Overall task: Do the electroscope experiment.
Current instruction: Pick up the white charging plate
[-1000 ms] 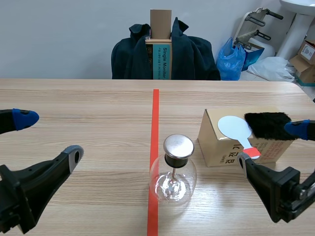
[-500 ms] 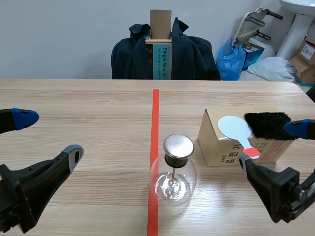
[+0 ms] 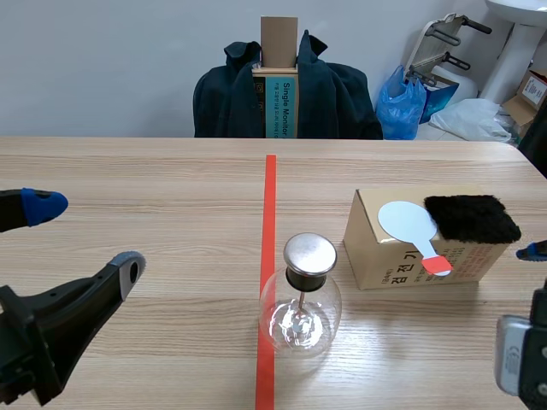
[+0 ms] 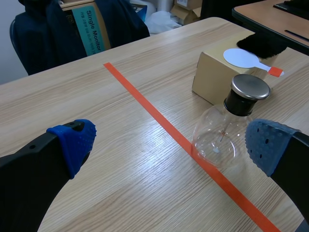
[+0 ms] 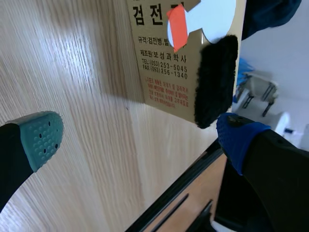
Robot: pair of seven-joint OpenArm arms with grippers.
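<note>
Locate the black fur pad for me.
On the scene view's right side, the black fur pad lies on top of the cardboard box, at its right end, next to the white paddle.

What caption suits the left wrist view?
Open left gripper faces glass electroscope on the tape line; cardboard box with white paddle and black fur beyond.

At the scene view's lower right edge your right gripper (image 3: pixel 521 309) is cut off — only part of it shows.
</note>
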